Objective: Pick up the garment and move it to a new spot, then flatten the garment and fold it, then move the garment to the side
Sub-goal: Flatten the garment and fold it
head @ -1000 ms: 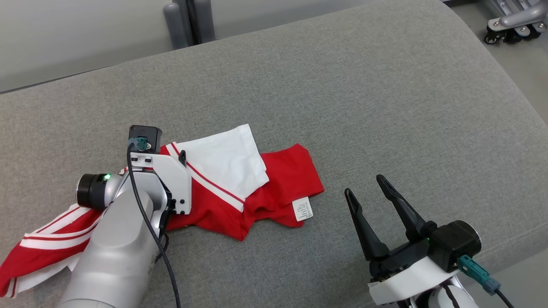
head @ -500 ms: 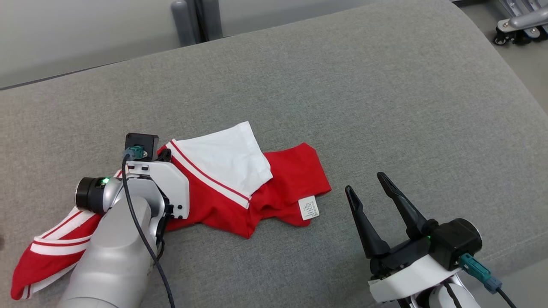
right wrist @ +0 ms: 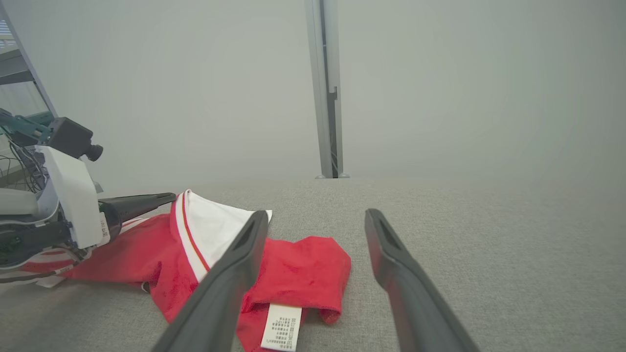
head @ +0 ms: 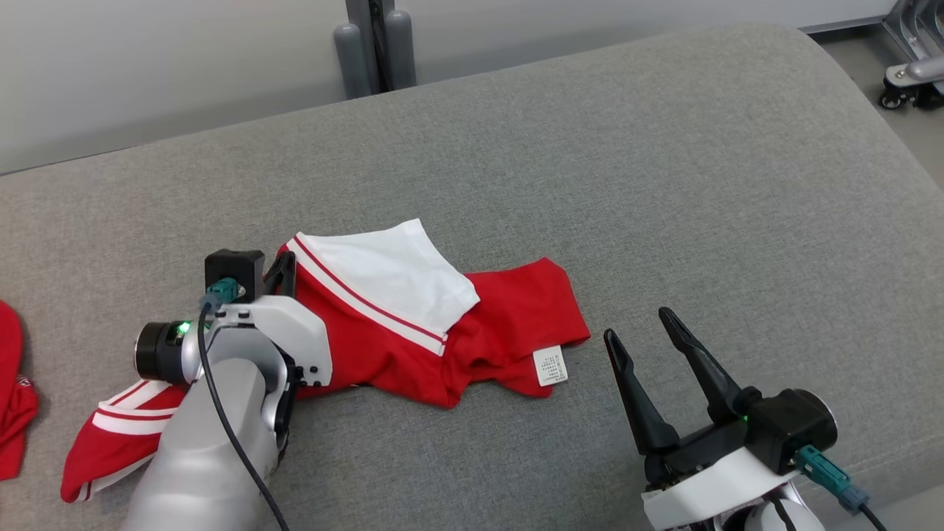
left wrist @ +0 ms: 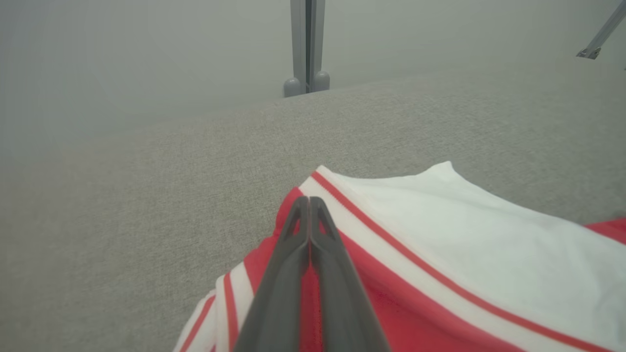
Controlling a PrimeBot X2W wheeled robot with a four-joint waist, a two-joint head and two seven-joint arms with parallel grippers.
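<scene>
The garment is red with a white striped panel and a small white label, lying crumpled on the grey cushion. My left gripper is shut on the garment's striped edge at its left side, and that edge stands raised. In the left wrist view the two fingers press together over the red and white cloth. From the right wrist view the left gripper meets the lifted edge of the garment. My right gripper stands open just right of the garment, holding nothing.
Another red cloth lies at the far left edge of the cushion. A grey post rises behind the cushion's far edge. A wheeled metal base stands on the floor at the upper right. The cushion's rounded right edge falls away near my right gripper.
My left gripper has shut on the garment's striped edge, which now stands raised. The camera has shifted, bringing a second red cloth into view at the left. The right gripper has stayed open.
</scene>
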